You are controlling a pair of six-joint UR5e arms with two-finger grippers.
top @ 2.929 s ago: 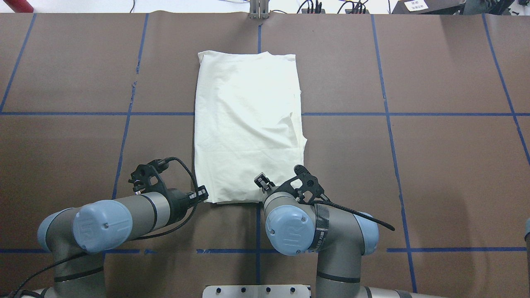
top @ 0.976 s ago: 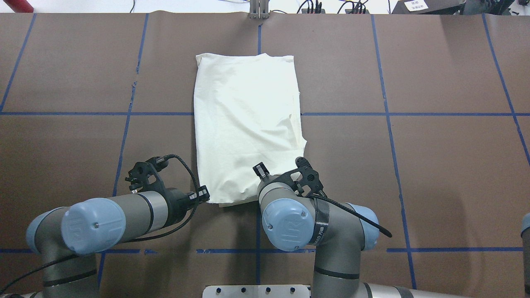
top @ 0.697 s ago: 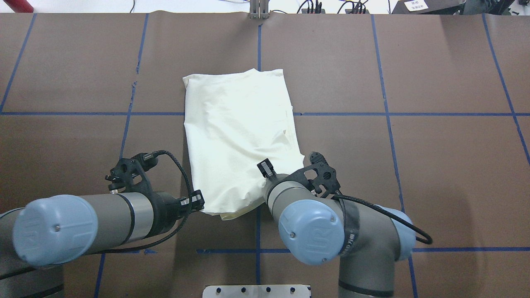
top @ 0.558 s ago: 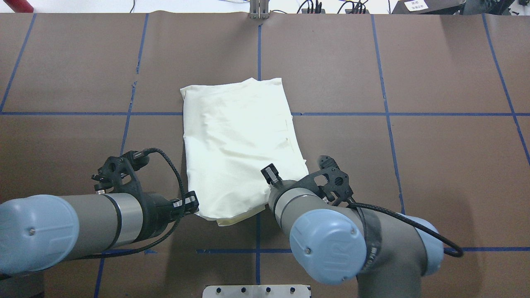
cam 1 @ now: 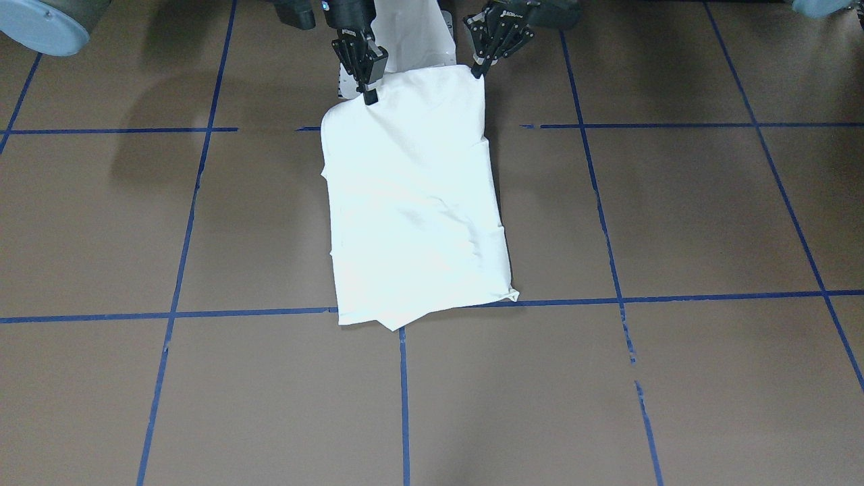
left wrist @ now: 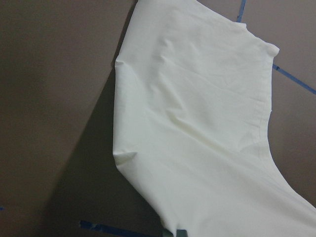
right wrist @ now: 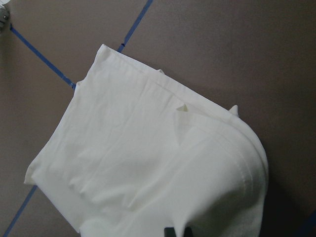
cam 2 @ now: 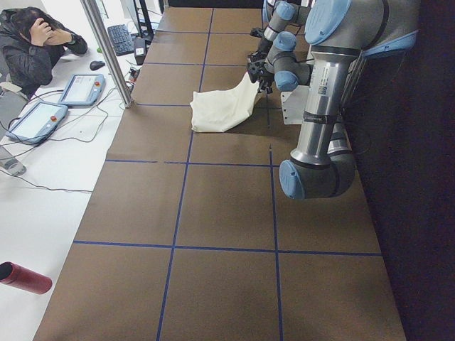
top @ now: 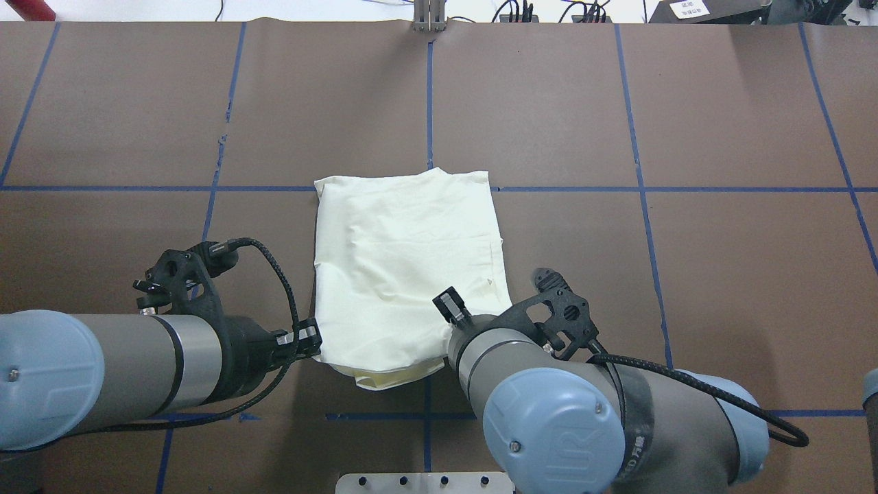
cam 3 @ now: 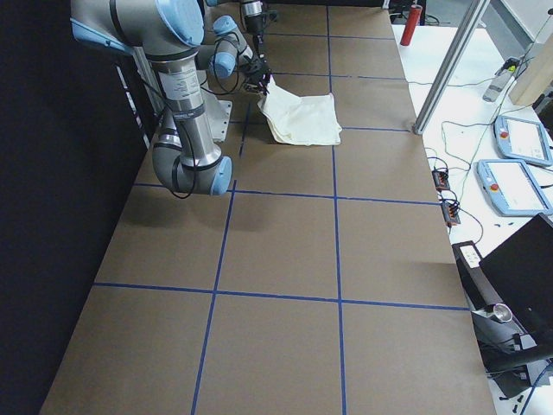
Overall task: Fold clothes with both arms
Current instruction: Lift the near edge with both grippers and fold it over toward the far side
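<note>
The large right arm [cam 3: 184,104] fills the upper left of the frame, its blue-capped elbow low over the brown table [cam 3: 285,259], which is marked with a blue tape grid. Just to its right, near the top centre, lies the folded cream T-shirt [cam 3: 304,119], its upper-left corner lifted. Two teach pendants [cam 3: 521,187] lie on the white bench at the right edge.

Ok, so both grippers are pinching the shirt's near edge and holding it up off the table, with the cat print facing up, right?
Not quite: no cat print faces up. The overhead exterior view shows only plain cream fabric on the upper side of the T-shirt. The rest holds: the left gripper and the right gripper each pinch its near edge, raised off the table.
</note>
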